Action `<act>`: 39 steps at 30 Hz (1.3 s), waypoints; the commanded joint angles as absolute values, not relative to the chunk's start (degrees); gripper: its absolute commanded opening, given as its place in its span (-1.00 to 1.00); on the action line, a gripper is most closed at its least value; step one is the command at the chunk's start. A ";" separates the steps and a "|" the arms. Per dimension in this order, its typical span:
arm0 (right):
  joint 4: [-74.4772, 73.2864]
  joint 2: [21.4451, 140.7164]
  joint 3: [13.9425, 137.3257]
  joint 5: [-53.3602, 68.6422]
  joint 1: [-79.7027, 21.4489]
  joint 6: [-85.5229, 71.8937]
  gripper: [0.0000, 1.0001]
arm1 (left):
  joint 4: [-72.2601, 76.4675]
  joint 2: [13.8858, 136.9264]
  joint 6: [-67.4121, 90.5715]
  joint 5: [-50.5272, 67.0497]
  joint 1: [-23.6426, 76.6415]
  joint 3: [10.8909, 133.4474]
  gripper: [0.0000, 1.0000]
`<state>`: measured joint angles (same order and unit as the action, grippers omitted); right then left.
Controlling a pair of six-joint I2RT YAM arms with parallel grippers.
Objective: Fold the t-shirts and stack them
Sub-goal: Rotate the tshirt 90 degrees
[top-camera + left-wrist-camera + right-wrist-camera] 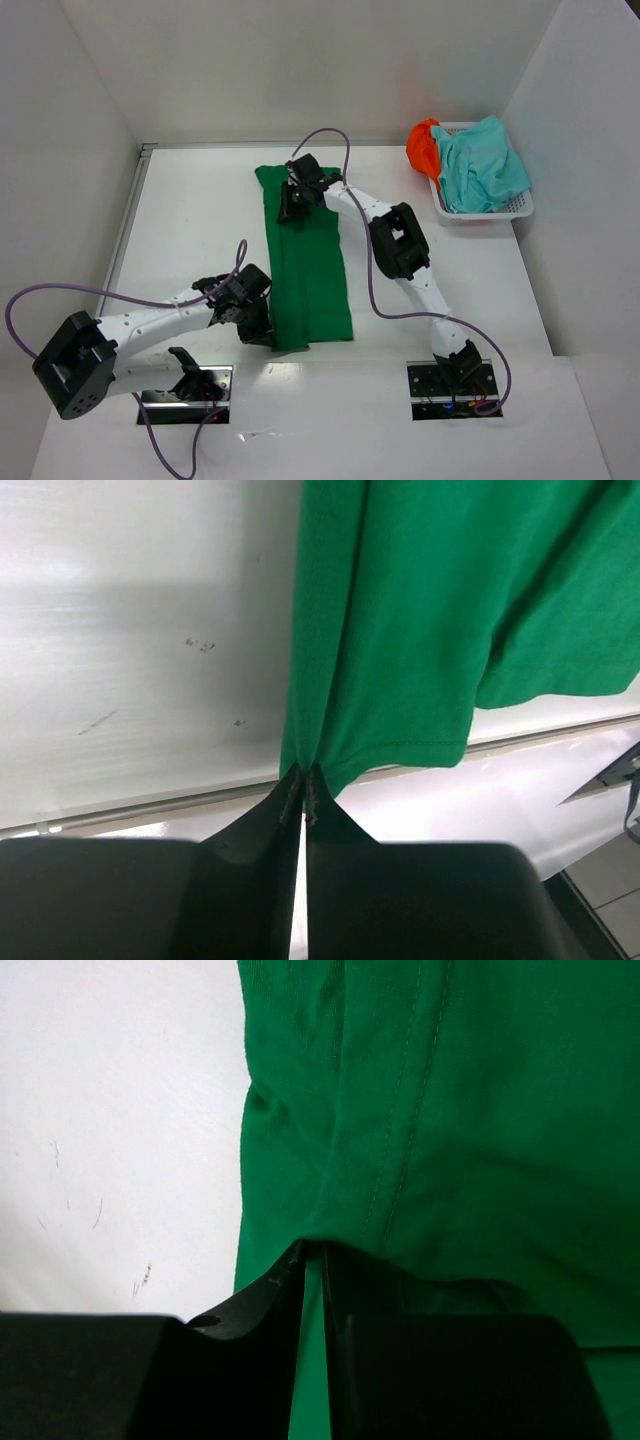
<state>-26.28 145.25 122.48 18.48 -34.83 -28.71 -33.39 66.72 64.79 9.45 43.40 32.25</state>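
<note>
Green t-shirt (310, 270) lies as a long folded strip mid-surface (190, 230), running from far to near. My left claw (303, 798) is pinched tight on its near left hem corner, and my right claw (312, 1258) is nipped narrow on a fold at its far end. Teal t-shirt (485, 165) and orange t-shirt (422, 145) sit bunched in the white basket (520, 208) at far right.
</note>
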 commanded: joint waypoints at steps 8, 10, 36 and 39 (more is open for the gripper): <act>-26.37 148.01 124.89 16.70 -34.37 -28.12 -0.66 | -40.60 67.68 64.25 7.30 43.77 37.87 0.29; -26.37 148.01 124.89 16.70 -34.37 -28.12 -0.66 | -41.39 67.68 63.72 4.32 43.77 39.98 0.35; -24.70 144.14 120.15 16.08 -33.31 -28.12 -0.66 | -32.17 82.26 56.78 -1.41 43.15 42.71 -0.21; -24.70 144.14 120.15 16.08 -33.31 -28.12 -0.66 | -31.55 83.67 56.26 -1.41 43.15 42.19 -0.43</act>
<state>-24.47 145.43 121.80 19.33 -34.24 -29.10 -32.86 82.21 57.45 -0.40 43.33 43.29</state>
